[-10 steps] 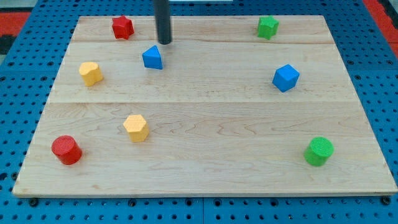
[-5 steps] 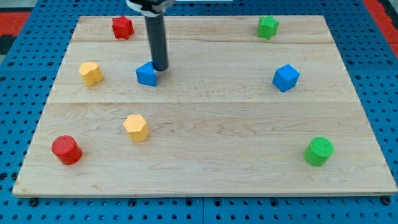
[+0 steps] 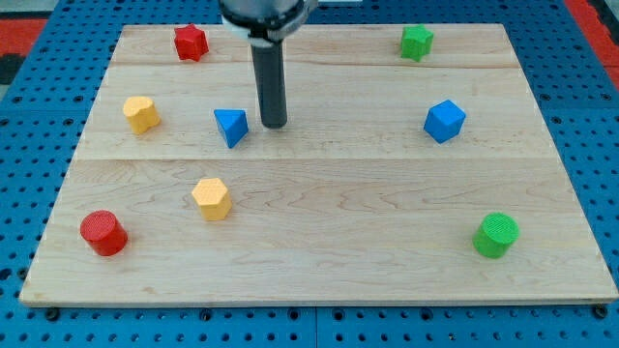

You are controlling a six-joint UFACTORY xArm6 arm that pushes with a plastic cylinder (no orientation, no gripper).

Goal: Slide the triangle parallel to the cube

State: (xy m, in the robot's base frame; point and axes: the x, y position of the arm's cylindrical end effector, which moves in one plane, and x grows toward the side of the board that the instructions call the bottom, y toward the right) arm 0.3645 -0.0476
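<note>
The blue triangle lies on the wooden board left of centre, in the upper half. The blue cube sits at the view's right at about the same height. My tip stands on the board just to the right of the triangle, a small gap apart from it. The dark rod rises from the tip to the view's top.
A red star-like block is at top left, a green one at top right. Two yellow blocks lie at the left. A red cylinder is bottom left, a green cylinder bottom right.
My tip came down from the view's top past the triangle and now stands at its right. The triangle shifted down and slightly left and turned. Other blocks have not moved.
</note>
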